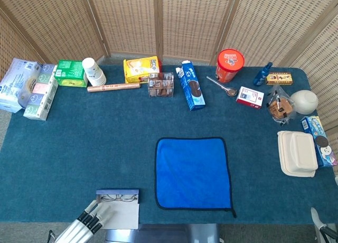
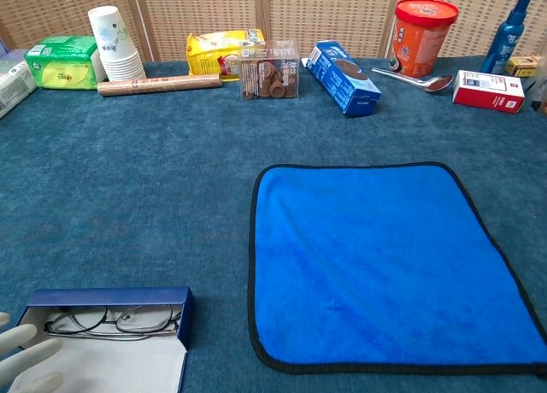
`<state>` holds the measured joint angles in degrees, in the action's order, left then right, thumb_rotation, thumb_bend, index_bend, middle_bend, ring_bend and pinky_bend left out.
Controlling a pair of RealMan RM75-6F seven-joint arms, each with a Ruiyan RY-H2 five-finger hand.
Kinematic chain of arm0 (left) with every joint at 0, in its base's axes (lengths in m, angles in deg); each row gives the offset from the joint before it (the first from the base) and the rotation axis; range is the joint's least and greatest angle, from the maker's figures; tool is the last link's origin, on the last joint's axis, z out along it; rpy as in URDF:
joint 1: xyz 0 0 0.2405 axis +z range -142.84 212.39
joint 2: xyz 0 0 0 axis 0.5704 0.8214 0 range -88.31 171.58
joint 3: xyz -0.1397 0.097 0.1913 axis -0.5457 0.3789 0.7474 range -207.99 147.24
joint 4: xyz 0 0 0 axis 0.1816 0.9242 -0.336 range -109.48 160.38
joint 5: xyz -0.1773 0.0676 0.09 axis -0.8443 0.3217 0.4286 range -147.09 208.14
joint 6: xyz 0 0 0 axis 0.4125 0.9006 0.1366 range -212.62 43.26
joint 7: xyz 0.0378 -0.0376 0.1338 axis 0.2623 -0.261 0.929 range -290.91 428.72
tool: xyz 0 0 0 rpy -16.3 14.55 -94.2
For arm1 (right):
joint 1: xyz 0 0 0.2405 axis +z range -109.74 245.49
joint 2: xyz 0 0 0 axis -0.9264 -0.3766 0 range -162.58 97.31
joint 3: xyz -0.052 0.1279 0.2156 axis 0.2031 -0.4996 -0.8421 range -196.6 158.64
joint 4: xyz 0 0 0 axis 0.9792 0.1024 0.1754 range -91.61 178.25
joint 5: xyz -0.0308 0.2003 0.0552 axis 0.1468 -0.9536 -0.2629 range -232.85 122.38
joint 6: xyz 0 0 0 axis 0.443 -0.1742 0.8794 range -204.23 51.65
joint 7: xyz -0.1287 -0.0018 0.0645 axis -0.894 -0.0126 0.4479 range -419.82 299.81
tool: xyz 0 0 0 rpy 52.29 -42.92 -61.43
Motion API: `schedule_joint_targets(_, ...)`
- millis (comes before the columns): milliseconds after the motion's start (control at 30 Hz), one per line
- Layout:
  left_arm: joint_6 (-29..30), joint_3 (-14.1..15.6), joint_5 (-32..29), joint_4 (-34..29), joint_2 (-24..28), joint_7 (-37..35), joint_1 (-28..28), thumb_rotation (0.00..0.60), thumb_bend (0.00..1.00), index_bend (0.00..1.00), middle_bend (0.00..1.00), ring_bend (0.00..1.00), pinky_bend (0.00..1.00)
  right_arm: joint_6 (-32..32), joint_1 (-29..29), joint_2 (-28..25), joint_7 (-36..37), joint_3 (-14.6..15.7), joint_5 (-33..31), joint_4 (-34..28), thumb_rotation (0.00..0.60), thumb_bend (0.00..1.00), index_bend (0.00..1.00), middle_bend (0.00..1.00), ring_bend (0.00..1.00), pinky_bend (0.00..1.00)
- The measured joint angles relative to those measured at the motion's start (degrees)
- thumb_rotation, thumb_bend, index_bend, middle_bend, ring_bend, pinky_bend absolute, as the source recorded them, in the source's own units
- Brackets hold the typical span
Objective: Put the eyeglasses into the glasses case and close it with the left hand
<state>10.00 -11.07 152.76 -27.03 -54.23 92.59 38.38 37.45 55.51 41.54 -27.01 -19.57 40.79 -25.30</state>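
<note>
The dark blue glasses case [image 2: 181, 312] lies open at the table's near left, its pale lid [image 1: 120, 216] folded toward me. The thin-framed eyeglasses [image 2: 109, 321] rest inside it; in the head view they show as the eyeglasses [image 1: 118, 197] in the case [image 1: 117, 192]. My left hand [image 1: 87, 225] lies with straight fingers over the lid's left side, and its pale fingers [image 2: 21, 352] enter the chest view at the lower left. It holds nothing. Only a tip of my right hand [image 1: 317, 216] shows at the lower right corner.
A blue cloth [image 1: 193, 173] lies right of the case. Along the far edge stand a cup stack [image 1: 93, 71], boxes, a blue carton [image 1: 190, 85] and a red tub [image 1: 230, 65]. A white clamshell [image 1: 297, 153] and a bowl [image 1: 304, 101] sit at the right.
</note>
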Motion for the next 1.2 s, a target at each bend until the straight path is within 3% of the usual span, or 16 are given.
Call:
schedule_joint_targets(267,0.7,0.1,0.3,1.5,-1.1,-0.2,-0.5,0.600,0.28,0.00,0.00,0.00,0.00,1.2,-1.1,0.3,2.7,-0.2,-0.6,1.8,0.472,0.34,0.07,0.13,0.00,0.09)
schedule_joint_targets(1200,-2.9,0.3,1.6,-1.7,-1.4,1.6,-5.7,0.600,0.26,0.00,0.00,0.00,0.00,2.9,-4.2,1.2,6.7,-0.7,-2.4,5.1,0.475,0.35,0.07,0.13,0.00,0.09)
